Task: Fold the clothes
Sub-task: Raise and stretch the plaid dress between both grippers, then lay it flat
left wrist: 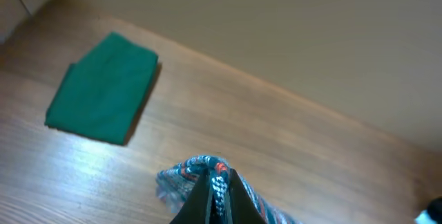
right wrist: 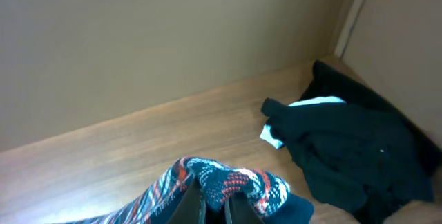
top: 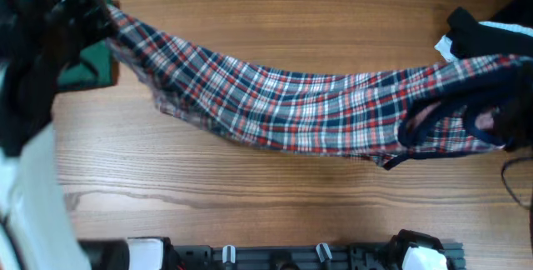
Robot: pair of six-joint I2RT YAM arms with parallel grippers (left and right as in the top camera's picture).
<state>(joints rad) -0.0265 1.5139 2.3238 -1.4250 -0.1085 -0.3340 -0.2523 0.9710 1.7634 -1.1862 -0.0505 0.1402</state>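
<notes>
Holding red-white-navy plaid dress (top: 308, 103) stretched from far-left corner to right edge of wooden desk (top: 250, 203), left gripper (left wrist: 217, 186) and right gripper (right wrist: 215, 204) both clamped on it; I should lower evenly, taut.

Overhead view: we see the plaid dress (top: 308, 103) (red, white and navy checks, navy trim) drawn out in a long sagging band from the upper left of the frame to its right edge, bunched at both ends. We note a dark-green garment (left wrist: 103, 89), folded into a flat rectangle, at upper left. A black garment (right wrist: 345, 148), crumpled with a white patch showing, lies at upper right.
</notes>
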